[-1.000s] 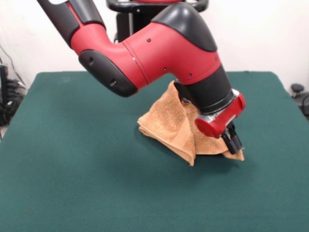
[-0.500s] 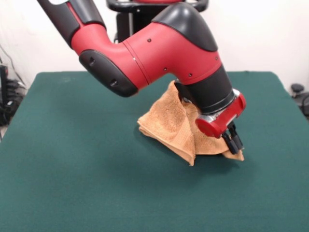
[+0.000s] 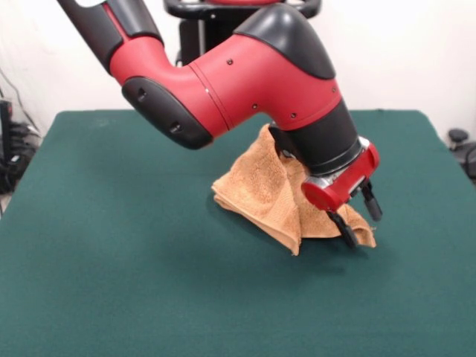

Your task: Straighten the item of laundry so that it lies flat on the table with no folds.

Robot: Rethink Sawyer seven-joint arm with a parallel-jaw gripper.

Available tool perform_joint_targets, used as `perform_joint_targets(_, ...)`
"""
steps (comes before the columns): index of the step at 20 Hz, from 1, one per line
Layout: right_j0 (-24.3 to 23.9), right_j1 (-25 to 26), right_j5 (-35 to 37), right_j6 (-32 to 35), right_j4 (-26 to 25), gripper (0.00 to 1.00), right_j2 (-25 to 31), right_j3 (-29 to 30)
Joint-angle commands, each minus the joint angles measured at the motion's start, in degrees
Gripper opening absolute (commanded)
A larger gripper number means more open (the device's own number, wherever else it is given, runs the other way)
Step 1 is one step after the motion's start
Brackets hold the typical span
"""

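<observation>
The towel (image 3: 271, 195) lies bunched near the middle of the table (image 3: 111, 260), partly hidden behind the arm (image 3: 245, 82); it is folded over itself, with a thick doubled edge running down to a point at its near side and a thinner corner reaching out to the right; nothing of it lies flat yet. The gripper (image 3: 358, 220) hangs just over that right-hand corner with its fingers spread apart and nothing between them; whether the tips touch the cloth cannot be told. The towel looks soft, light and limp, a thick terry cloth that will sag and drape rather than hold a shape; its nap should catch on the felt-like table cover, so dragging may bunch it more than slide it. The best hold seems to be a single-layer corner or hem, such as the one under the gripper, pinched shallowly so only the top layer comes up; gripping the doubled fold would lift the whole bundle.
</observation>
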Motion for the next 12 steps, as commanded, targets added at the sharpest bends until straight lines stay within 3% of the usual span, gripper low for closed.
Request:
perform_joint_targets(1,1.5,0.5,2.9,-12.4,0.0,1.00,-0.8,0.8)
perform_joint_targets(12,1.2,0.2,3.3,-12.4,-0.7,1.00,-2.0,1.2)
